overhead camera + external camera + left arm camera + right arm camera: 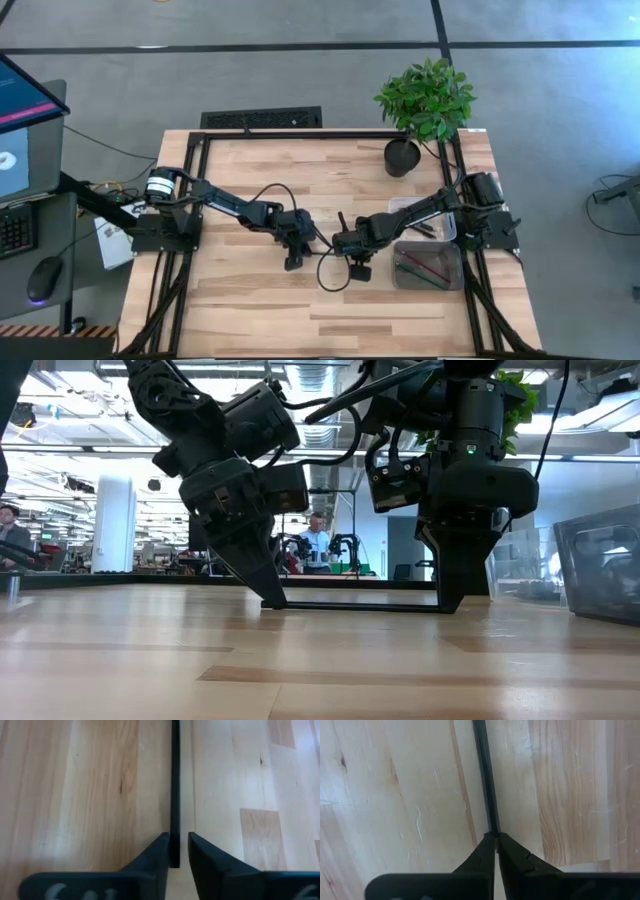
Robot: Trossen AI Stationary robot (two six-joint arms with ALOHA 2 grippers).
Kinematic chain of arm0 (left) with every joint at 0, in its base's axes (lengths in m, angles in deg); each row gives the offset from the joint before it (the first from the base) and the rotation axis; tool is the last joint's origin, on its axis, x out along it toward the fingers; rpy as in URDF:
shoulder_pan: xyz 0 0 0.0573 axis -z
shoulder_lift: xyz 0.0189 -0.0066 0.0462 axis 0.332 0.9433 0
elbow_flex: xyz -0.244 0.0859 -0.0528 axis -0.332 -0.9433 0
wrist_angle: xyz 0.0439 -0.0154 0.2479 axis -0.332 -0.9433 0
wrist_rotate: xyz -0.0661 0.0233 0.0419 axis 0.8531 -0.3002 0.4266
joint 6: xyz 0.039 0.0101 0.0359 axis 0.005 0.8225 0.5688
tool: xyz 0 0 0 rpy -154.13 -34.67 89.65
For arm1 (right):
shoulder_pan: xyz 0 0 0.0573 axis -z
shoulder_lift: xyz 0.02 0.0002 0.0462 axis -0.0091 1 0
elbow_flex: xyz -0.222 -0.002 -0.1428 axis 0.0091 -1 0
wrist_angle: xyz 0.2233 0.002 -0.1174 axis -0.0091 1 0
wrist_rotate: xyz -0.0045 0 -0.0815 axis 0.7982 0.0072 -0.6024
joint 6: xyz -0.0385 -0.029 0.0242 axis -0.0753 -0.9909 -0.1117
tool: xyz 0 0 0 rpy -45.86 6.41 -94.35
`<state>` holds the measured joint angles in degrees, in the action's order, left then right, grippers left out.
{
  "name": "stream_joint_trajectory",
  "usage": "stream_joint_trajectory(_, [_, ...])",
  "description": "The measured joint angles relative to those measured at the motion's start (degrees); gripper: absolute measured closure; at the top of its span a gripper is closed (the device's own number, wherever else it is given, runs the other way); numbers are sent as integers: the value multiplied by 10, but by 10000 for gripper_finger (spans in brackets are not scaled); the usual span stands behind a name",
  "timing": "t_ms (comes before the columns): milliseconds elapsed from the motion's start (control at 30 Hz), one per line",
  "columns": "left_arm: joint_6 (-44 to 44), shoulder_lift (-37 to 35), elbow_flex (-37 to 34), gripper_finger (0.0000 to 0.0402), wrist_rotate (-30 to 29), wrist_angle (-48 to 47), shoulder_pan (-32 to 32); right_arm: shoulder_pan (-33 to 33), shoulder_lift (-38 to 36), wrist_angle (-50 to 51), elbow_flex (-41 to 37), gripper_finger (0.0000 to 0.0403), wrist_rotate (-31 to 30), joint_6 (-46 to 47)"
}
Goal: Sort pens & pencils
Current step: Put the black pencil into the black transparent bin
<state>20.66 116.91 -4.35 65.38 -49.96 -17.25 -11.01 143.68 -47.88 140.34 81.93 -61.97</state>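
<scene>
One thin black stick [360, 605] of the pens & pencils runs level between my two grippers at the middle of the table. My right gripper [496, 840] points straight down and is shut on one end of it. My left gripper [177, 851] slants down at the other end and is open. Its fingers stand on either side of the stick [175, 780], with a gap showing at one finger [210, 860]. In the high view the grippers sit side by side, left [292, 262] and right [358, 268]. My right gripper pinches the stick's end [491, 827] between its two fingertips, coming from above and pointing down. The stick runs straight away from the fingers, level along the wood. Whether it lies on the tabletop or hangs just above it, I cannot tell.
Two clear trays stand at the table's right edge, the nearer one [428, 268] with a red and a green stick and the farther one [432, 228] with dark ones. A potted plant [405, 155] stands at the far right. Black cable loops [330, 275] lie near the grippers. The table's left and near parts are bare wood.
</scene>
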Motion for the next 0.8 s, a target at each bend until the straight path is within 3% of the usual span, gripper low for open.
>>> stream_joint_trajectory(167, [34,0,0,303,10,-2,0,0,0,-1,0,373,0,0])
stream_joint_trajectory(333, [82,0,1,299,16,-17,2,0,0,-16,-1,378,0,0])
stream_joint_trajectory(800, [46,-3,3,302,-21,-69,-2,0,1,-27,-1,377,0,1])
